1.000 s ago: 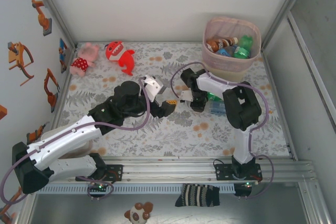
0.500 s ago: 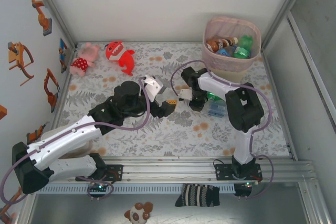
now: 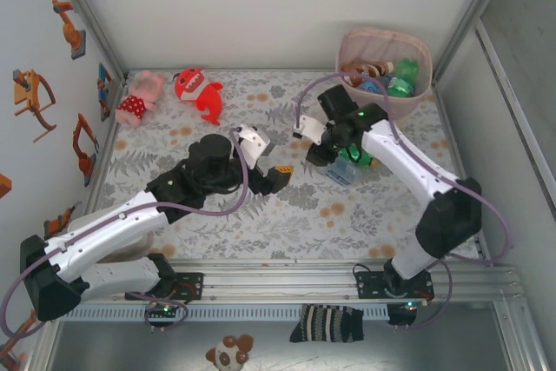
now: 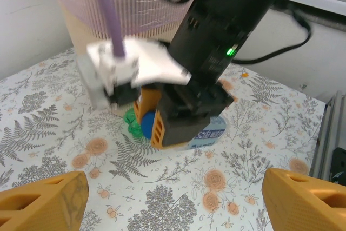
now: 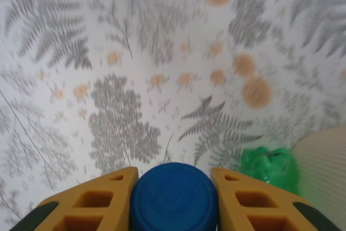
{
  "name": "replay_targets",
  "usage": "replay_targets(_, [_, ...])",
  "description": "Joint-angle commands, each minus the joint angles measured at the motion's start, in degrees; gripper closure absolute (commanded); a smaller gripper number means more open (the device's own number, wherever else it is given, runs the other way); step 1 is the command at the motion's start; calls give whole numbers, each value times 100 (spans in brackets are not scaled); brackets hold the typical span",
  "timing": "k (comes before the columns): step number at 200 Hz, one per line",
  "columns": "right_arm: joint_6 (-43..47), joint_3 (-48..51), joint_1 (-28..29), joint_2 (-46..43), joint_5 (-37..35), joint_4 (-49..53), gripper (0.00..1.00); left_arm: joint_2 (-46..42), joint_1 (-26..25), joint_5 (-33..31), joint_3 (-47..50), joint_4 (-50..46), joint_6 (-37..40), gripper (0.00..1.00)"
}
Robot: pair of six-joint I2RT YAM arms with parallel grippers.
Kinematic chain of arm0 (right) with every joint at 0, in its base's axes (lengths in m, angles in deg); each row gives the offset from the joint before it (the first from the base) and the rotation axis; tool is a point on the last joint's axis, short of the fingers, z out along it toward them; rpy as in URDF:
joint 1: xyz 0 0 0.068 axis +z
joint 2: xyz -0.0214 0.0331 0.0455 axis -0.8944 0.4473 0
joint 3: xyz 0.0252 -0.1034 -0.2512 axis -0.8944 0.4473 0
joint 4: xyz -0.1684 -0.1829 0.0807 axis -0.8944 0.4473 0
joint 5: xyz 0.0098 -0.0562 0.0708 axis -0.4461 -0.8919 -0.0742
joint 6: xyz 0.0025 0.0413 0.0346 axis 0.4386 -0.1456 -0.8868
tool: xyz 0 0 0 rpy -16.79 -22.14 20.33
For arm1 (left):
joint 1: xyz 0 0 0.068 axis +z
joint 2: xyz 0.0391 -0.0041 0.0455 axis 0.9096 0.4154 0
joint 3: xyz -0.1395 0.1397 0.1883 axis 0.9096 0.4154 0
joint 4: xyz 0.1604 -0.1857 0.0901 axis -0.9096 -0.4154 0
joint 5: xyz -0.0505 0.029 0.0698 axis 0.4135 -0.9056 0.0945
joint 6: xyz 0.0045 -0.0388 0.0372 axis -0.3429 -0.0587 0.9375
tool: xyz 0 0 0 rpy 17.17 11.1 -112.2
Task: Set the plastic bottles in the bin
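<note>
In the top view the right arm reaches over the desk to a spot a little toward 2 o'clock from the middle, and the right jaws are closed on the blue cap of a clear bottle with a blue label. In the right wrist view the 2 orange fingers press this cap from 9 and 3 o'clock. The bottle is lifted off the desk. A crushed green bottle is just beside it on the 2 o'clock side, near the foot of the bin. The bin stands at 1 o'clock of the desk, and inside it are a brown bottle with a red label and another green one. The left arm lies from 8 o'clock toward the middle. The left jaws are wide open and hold nothing, their orange fingertips at the 2 lower corners of the left wrist view. 2 plush toys, 1 pink and 1 red, lie at 11 o'clock.
</note>
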Motion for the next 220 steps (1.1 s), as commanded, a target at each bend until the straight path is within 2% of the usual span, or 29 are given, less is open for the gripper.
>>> replay_targets(1, [-703, -351, 6, -520, 314, -668, 92, -28, 33, 40, -34, 72, -68, 17])
replay_targets(47, [-2130, -1053, -193, -846, 37, -1770, 98, -6, 33, 23, -17, 118, -126, 17])
replay_targets(71, [-2939, -1552, -462, -756, -16, -2291, 98, -11, 33, 2, -8, 147, -133, 17])
replay_targets(87, [-3630, -1801, -741, -651, -98, -2688, 99, -6, 33, 5, -26, 115, -131, 17])
replay_targets(118, [-5270, -2191, -1418, -326, -754, -3124, 100, -22, 33, -64, -36, 85, -109, 17])
replay_targets(141, [-6150, -2194, -1825, -59, -1142, -3619, 100, 10, 33, -74, -33, 114, -100, 16])
replay_targets(187, [-6506, -1957, -1934, 431, -2763, -4627, 100, 80, 33, -79, -114, 54, -69, 17])
replay_targets(220, [-7058, -1827, -2104, 798, -3103, -5077, 100, 58, 37, -107, -44, 98, -118, 16])
